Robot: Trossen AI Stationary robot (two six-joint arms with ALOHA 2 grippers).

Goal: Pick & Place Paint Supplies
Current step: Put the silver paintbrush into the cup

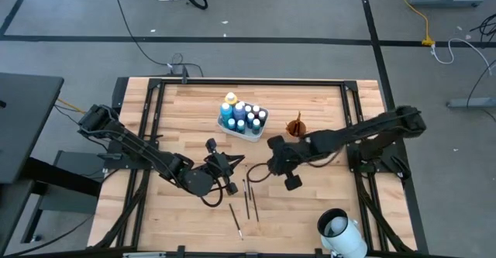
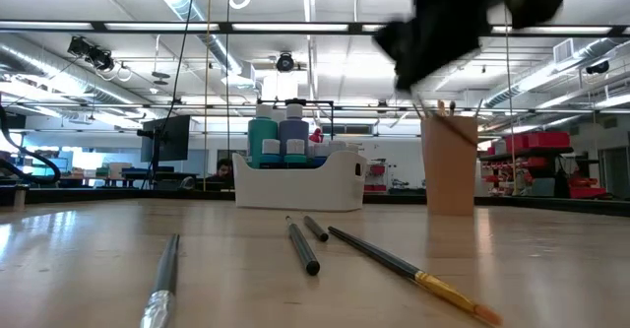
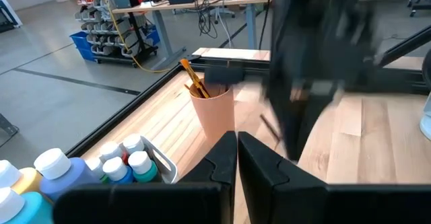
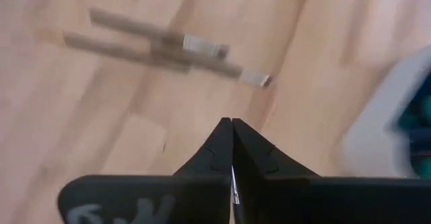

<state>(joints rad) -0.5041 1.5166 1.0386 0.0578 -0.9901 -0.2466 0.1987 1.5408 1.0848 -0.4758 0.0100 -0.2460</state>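
Several paint bottles (image 1: 242,115) stand in the white tray (image 1: 230,128) at the table's far middle. The orange-brown cup (image 1: 296,126) beside it has brushes (image 3: 192,76) standing in it. Several paintbrushes (image 1: 248,198) lie flat on the wood nearer the front edge. My right gripper (image 1: 271,165) hangs above the table, between the cup and the loose brushes, shut on a thin paintbrush (image 3: 269,125). My left gripper (image 1: 230,163) hovers shut and with nothing in it left of the right one, pointing toward the cup (image 3: 212,106). My right gripper pinches a thin paintbrush between its two shut fingers; only a silver sliver of the brush (image 4: 234,187) shows in the seam between them. The fingers slant down from the table's right. The brush is lifted clear of the table; which part of it is held, I cannot tell.
A white cylinder (image 1: 339,228) stands at the near right corner. Black frame rails (image 1: 256,81) run along the table's far edge and both sides. Bare wood lies left of the loose brushes (image 2: 300,244).
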